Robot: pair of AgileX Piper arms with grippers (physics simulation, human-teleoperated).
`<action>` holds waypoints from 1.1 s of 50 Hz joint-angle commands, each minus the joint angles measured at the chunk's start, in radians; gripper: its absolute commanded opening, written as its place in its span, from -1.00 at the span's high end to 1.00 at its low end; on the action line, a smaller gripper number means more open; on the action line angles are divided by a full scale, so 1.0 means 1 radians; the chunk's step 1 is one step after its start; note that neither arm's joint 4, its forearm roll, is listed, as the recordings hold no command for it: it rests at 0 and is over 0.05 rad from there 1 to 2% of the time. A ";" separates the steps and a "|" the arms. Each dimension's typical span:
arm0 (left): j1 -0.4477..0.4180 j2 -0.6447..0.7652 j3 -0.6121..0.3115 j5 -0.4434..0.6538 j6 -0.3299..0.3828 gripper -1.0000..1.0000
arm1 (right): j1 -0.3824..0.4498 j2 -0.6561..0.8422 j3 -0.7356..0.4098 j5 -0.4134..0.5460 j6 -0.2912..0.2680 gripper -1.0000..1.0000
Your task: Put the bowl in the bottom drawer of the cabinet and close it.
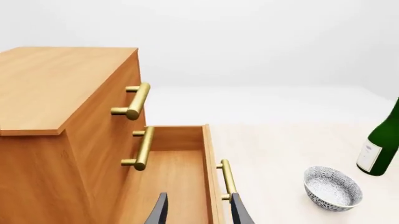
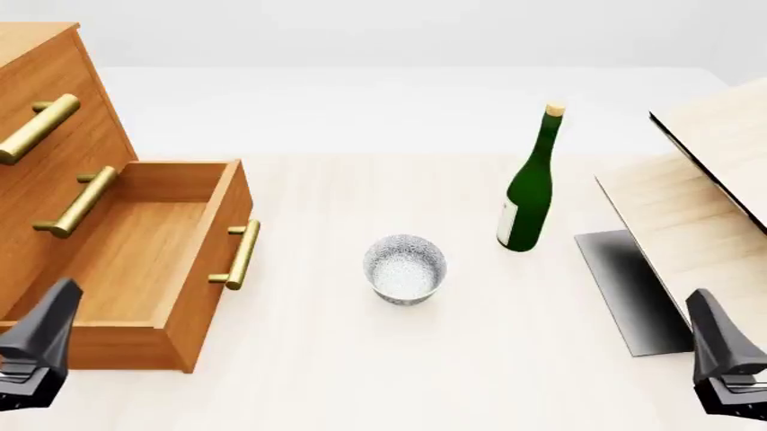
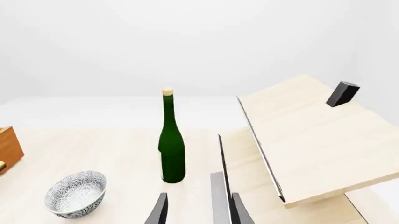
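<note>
A simulated tabletop scene: blank white surroundings, pale table (image 2: 359,377), rendered cabinet (image 2: 48,180).

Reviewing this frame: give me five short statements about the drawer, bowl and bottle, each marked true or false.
1. The orange-brown wooden cabinet's bottom drawer is pulled open. True.
2. The small speckled grey-white bowl lies inside that drawer. False: it stands on the pale table, outside.
3. The green wine bottle stands upright. True.
4. The bottle lies between the bowl and the drawer. False: it stands on the bowl's far side from the drawer.
5. The drawer holds nothing visible. True.
</note>
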 commanded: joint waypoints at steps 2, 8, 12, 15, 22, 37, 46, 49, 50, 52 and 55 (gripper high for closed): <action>-0.044 0.040 -0.075 0.067 0.006 -1.00 | 0.000 0.000 0.000 0.000 0.000 -1.00; -0.068 0.064 -0.123 0.105 0.020 -1.00 | 0.000 0.000 0.000 0.000 0.000 -1.00; -0.085 0.074 -0.149 0.135 0.027 -1.00 | 0.001 0.001 0.000 0.000 0.000 -1.00; -0.098 0.090 -0.166 0.150 0.032 -1.00 | 0.000 0.001 0.000 0.000 0.000 -1.00; -0.122 0.147 -0.203 0.189 0.029 -1.00 | 0.001 0.001 0.000 0.000 -0.001 -1.00; -0.148 0.233 -0.272 0.243 -0.052 -1.00 | 0.001 0.001 0.000 0.000 0.000 -1.00; -0.146 0.286 -0.304 0.261 -0.066 -1.00 | 0.001 0.001 0.000 0.000 -0.001 -1.00; -0.154 0.297 -0.324 0.276 -0.076 -1.00 | 0.001 0.001 0.000 0.000 0.000 -1.00; -0.157 0.304 -0.329 0.280 -0.083 -1.00 | 0.001 0.000 0.000 0.000 0.000 -1.00; -0.152 0.324 -0.339 0.286 -0.090 -1.00 | 0.001 0.001 0.000 0.000 -0.001 -1.00; -0.141 0.345 -0.350 0.288 -0.089 -1.00 | 0.001 0.001 0.000 0.000 -0.001 -1.00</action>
